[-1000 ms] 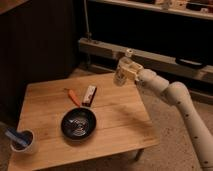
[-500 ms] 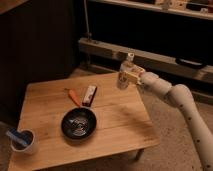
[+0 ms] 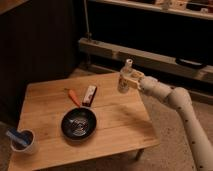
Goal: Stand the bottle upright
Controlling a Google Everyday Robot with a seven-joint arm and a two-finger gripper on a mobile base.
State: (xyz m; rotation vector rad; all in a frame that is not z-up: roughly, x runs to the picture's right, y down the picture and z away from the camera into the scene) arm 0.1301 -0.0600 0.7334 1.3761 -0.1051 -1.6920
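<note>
The bottle (image 3: 124, 80), slim and whitish with a white cap, is held upright over the wooden table's (image 3: 117, 125) far right corner. My gripper (image 3: 130, 78) is shut on its middle, reaching in from the right on the white arm (image 3: 172, 100). I cannot tell whether the bottle's base touches the tabletop.
A black pan (image 3: 78, 123) sits mid-table. Behind it lie an orange carrot (image 3: 73, 96) and a red-and-white packet (image 3: 89, 95). A white cup (image 3: 23, 142) holding a blue item stands at the front left corner. A metal rail (image 3: 150, 57) and shelving run behind the table.
The gripper has come down a little with the bottle toward the table's far right corner. The bottle stays upright in the grip.
</note>
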